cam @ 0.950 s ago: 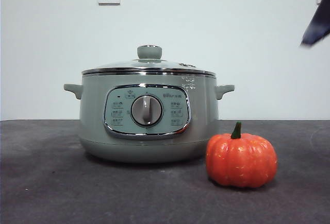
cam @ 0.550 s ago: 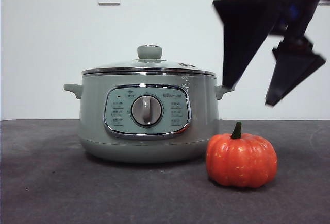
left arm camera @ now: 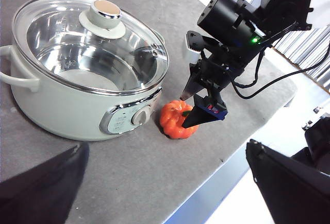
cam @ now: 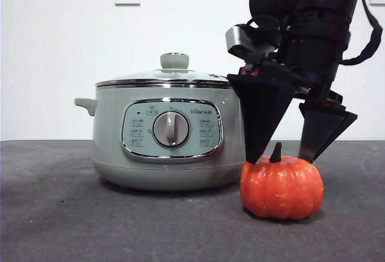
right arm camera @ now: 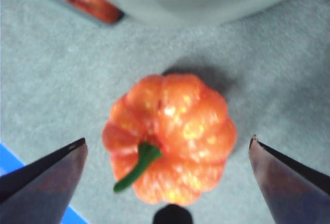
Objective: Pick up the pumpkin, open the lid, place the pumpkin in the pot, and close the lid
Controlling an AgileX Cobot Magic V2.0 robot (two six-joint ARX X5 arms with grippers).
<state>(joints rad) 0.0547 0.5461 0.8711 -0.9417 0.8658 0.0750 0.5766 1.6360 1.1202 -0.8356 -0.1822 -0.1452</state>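
2 jaws of the right pincer (cam: 281,156) are spread wide, released, astride the pumpkin (cam: 281,188), which sits on the counter (cam: 72,214) just beside the pot (cam: 171,135). Descent should be centred, clearing the stem, before closing.

The pumpkin (cam: 281,188), between the matt black plastic fingers (cam: 260,117) of the right gripper (cam: 281,158), has a glossy orange skin with pale flecks and a dull green stem. Beside those fingers, the pot (cam: 171,135) looks like smooth satin green plastic, its panel framed in shiny chrome. The lid (left arm camera: 90,44) is clear glass with a polished steel rim. The table (cam: 60,214) is dark, matt and faintly grainy.
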